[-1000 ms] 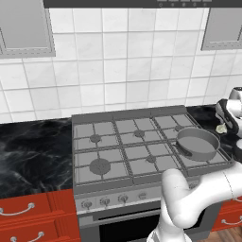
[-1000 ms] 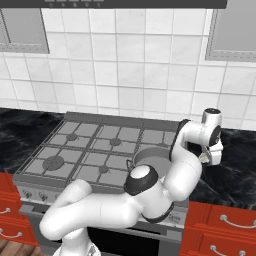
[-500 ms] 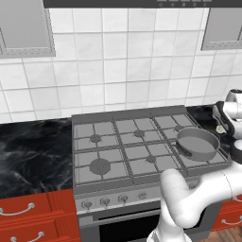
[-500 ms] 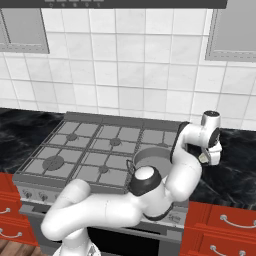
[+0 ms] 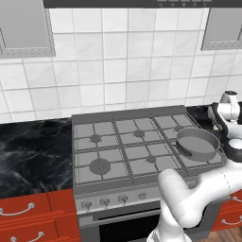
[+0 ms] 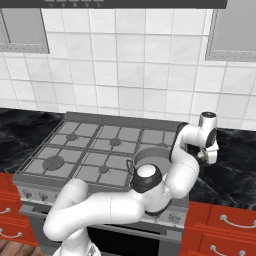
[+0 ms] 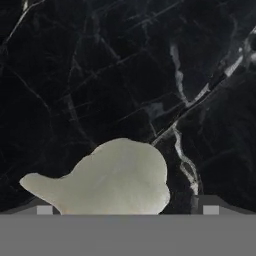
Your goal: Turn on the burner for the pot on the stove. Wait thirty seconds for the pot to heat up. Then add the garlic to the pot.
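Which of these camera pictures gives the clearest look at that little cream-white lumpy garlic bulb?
The hand view: the small off-white lumpy garlic bulb lies large and close on the black marble counter, between the open gripper's fingertips. The two base views look over the stove, and there the garlic shows only partly, as a small cream bit beside the arm's hand.

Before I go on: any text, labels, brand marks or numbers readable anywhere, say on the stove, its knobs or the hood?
None can be read.
Stove: no brand mark or lettering shows.
Knobs: too small to tell any markings.
Hood strip: tiny light marks, too small to read.
Garlic, pot, counter: no text.
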Controlling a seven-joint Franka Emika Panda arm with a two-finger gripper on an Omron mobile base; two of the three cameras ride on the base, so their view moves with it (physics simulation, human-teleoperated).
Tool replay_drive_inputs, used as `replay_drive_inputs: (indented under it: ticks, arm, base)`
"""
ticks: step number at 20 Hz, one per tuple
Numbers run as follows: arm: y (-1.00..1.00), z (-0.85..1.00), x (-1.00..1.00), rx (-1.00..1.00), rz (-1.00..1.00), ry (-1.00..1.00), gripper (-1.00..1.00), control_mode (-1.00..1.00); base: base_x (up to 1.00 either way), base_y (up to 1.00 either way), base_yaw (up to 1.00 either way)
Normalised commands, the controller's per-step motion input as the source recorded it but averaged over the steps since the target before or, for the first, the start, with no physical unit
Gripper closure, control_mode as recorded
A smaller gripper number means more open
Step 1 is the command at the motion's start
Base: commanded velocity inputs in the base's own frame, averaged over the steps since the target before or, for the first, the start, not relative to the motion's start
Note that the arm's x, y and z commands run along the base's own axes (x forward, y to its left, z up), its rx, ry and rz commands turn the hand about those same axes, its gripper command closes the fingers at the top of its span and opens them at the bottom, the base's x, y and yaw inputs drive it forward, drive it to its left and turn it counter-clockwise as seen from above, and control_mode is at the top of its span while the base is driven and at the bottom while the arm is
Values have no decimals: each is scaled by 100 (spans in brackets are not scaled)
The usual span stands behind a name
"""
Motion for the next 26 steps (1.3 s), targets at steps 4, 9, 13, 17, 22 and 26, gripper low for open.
replay_drive_inputs:
  ticks: [4,9,13,17,22,26]
  arm:
    - [0,-32,29,0,0,0,-100,-100]
    - [-1,-29,22,0,0,-1,100,-100]
    - [-19,-18,0,0,0,-1,100,-100]
    - [-13,-4,-8,2,0,-1,100,-100]
    - [0,74,-59,4,0,-14,100,-100]
    - [68,32,-100,2,-1,-6,100,-100]
  base:
    - [0,0,0]
    - [0,0,0]
    - [0,0,0]
    - [0,0,0]
    - [0,0,0]
    - [0,0,0]
